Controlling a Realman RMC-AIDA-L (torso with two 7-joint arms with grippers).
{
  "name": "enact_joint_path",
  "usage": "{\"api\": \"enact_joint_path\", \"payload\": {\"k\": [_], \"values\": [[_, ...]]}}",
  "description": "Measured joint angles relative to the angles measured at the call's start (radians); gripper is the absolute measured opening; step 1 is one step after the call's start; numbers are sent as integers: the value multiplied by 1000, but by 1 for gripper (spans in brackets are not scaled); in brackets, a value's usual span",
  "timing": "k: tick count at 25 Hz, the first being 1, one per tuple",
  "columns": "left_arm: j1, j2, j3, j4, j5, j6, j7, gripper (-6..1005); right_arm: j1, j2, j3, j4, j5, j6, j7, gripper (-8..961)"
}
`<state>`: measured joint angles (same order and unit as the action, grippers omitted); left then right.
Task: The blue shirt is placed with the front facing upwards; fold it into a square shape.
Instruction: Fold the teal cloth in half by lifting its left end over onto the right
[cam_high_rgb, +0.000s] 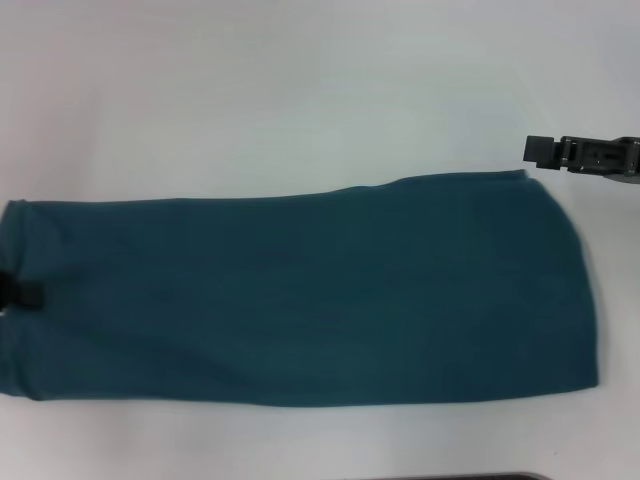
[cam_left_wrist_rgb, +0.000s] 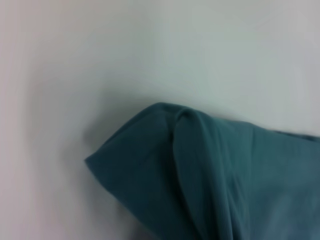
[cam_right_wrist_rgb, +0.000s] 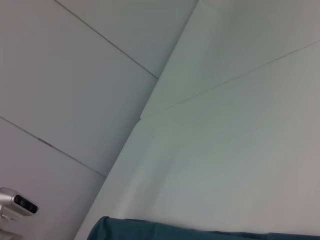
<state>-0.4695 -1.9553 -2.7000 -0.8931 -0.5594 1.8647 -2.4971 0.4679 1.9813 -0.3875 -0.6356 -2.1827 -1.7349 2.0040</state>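
Your table (cam_high_rgb: 300, 80): white, carries everything. Blue shirt (cam_high_rgb: 300, 290) lies flat across its middle as long folded band running left to right, lettering not showing; your left gripper's dark tip is closed on band's left end. Right gripper (cam_high_rgb: 545, 152) hovers just beyond shirt's far right corner; you cannot tell its finger state. Left gripper is just in your view, at the left edge.

White table (cam_high_rgb: 300, 90) meets a paneled white wall (cam_right_wrist_rgb: 75, 75).
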Motion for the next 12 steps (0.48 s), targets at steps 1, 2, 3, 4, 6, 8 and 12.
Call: {"api": "enact_joint_path", "payload": {"k": [1,2,3,4,6,8,12], "values": [[2,6,-6,0,1,0,0,76,0,0,0,-1,0,0,1,885],[5,12,-11,-1,3,0,0,76,0,-1,0,-2,0,0,1,885],[6,17,-16,-2,6,0,0,76,0,-1,0,-3,0,1,2,884],[7,18,-19,-3,10,0,0,76,0,-1,0,-3,0,2,2,884],[6,21,-25,-10,24,0,-2,76,0,-1,0,-4,0,6,4,884],[6,22,-28,-18,37,0,-4,75,-2,-2,-1,-5,0,8,7,884],[5,20,-29,-30,43,6,-5,75,-3,-3,-5,-7,-3,15,11,884]]}}
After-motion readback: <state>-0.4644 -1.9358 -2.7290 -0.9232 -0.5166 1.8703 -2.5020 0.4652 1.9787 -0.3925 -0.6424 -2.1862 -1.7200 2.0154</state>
